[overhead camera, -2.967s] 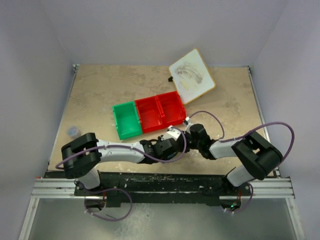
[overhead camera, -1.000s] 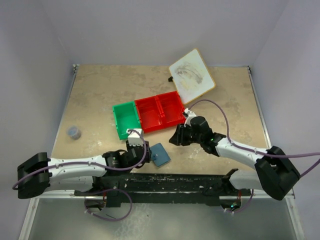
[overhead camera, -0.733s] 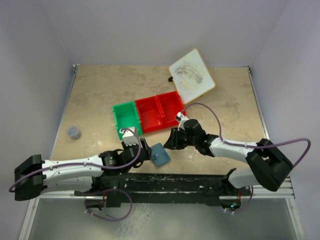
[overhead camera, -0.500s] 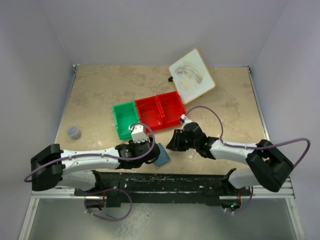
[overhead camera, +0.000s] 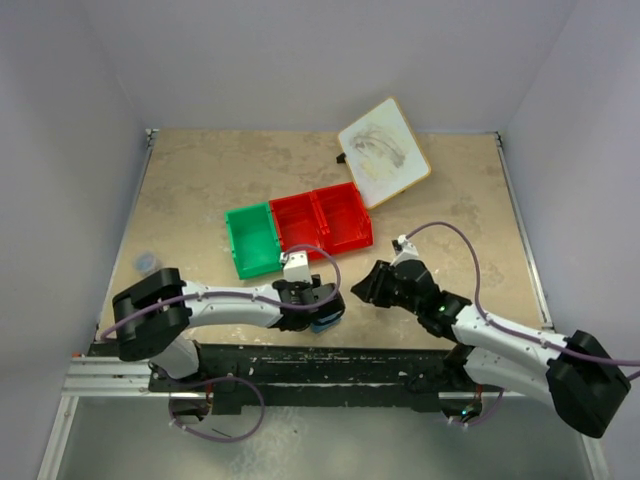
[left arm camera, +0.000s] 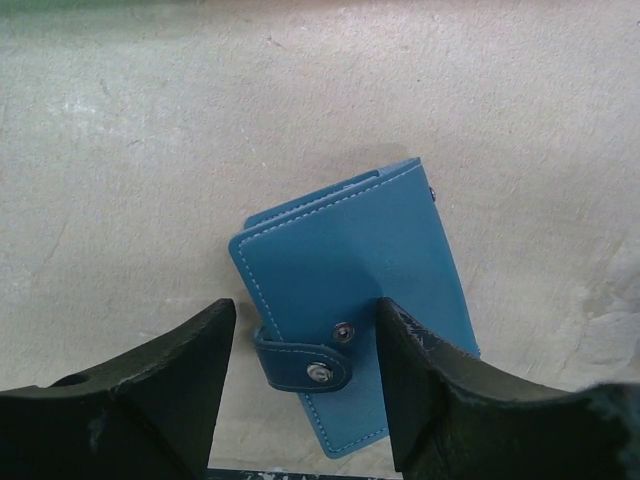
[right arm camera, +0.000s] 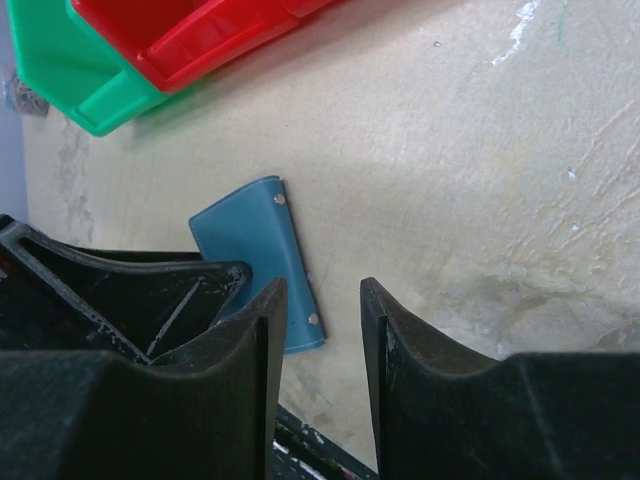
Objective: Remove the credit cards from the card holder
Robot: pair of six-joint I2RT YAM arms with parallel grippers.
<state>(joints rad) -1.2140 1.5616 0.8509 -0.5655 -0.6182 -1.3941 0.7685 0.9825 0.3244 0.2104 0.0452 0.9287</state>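
1. The left gripper (left arm camera: 305, 322) is spread wide and pinches nothing; its two dark fingers (left arm camera: 150, 390) fill the lower corners of the left wrist view.
2. Between those fingers the card holder (left arm camera: 350, 305) lies flat on the table (overhead camera: 200, 180); it is blue and folded shut, with a strap snapped across its lower left edge; whether the fingers touch it cannot be told.
3. In the overhead view this gripper sits at lower centre; the card holder peeks out at its lower right.
4. The right gripper (right arm camera: 322, 295) has its fingers slightly apart, with mostly bare table in the gap; in its wrist view the card holder lies mostly left of that gap, its right edge reaching into it.
5. Above both grippers, at the centre of the overhead view, a green bin (overhead camera: 252, 240) and red bins (overhead camera: 322, 222) stand side by side, touching.
6. A white board (overhead camera: 383, 152) lies tilted at upper right; a small bluish object (overhead camera: 146, 262) sits near the table's left edge.
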